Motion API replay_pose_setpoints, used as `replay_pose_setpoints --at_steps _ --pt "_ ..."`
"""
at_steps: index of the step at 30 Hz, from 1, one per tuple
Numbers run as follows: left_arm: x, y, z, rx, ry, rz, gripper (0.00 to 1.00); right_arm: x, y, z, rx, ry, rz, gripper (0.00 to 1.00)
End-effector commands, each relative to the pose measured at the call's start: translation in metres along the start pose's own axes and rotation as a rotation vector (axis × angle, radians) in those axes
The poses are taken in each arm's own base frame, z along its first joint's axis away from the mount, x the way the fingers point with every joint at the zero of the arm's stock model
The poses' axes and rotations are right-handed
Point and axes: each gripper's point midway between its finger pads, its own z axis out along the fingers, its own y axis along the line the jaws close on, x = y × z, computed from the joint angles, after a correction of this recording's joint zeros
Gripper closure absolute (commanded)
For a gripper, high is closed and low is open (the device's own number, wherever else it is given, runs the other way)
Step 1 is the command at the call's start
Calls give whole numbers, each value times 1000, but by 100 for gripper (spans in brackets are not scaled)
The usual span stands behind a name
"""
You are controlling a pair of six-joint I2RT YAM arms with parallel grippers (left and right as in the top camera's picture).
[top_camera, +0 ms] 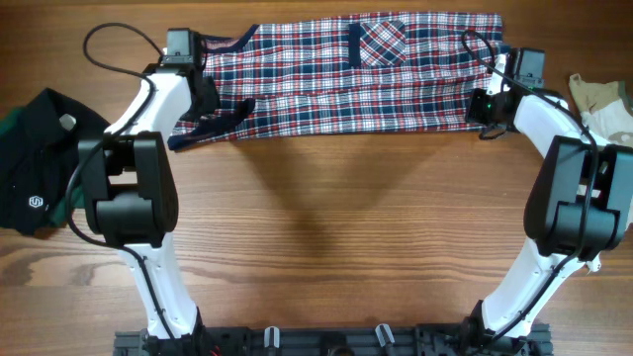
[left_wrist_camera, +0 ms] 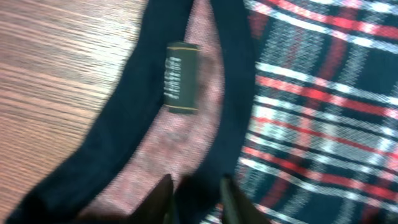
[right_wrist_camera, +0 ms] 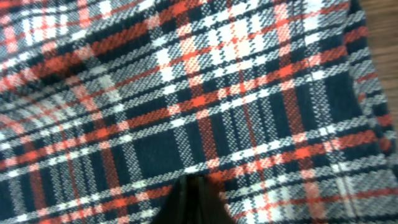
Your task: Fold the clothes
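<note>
plaid shirt (top_camera: 336, 84) flat along far edge of counter (top_camera: 326, 237), long axis left-right, collar (left_wrist_camera: 124, 124) toward far-left corner, hem toward far-right. left gripper (left_wrist_camera: 198, 190) pinching navy collar band; right gripper (right_wrist_camera: 189, 196) clamped on plaid at right end. black garment (top_camera: 40, 158) at left edge, beige cloth (top_camera: 605, 99) at right edge. open wood from shirt to near edge
</note>
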Motion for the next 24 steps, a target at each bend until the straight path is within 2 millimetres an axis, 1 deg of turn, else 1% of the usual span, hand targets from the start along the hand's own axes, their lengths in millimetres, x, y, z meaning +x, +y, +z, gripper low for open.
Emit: replay_pose_setpoints --at_steps 1,6,9,12,13,16,17,18,20,22,23,24 --pt "5 8 3 -10 28 -4 72 54 -37 22 176 178 28 90" --pt "26 9 3 -9 113 -30 74 80 -38 16 180 286 22 89" --pt "45 15 0 -34 190 -19 74 94 -38 11 184 344 36 89" --pt "64 23 -4 -65 271 -35 74 112 -37 4 197 418 99 89" --pt "72 26 -7 -76 305 -35 76 121 -36 0 199 455 112 87" --pt "86 35 -12 -120 362 -44 78 138 -36 -10 214 532 139 85" --pt "90 43 -15 -156 379 -62 78 143 -36 -13 213 557 140 85" --pt "94 47 -17 -171 396 -60 78 148 -36 -17 215 584 139 84" --pt "102 52 -21 -196 432 -69 82 155 -35 -22 218 618 137 83" --pt "109 55 -25 -208 463 -66 87 156 -35 -23 219 621 137 81" --pt "107 55 -27 -206 458 -67 89 153 -35 -24 217 611 136 74" --pt "102 54 -30 -200 439 -71 88 142 -35 -27 212 575 131 66"
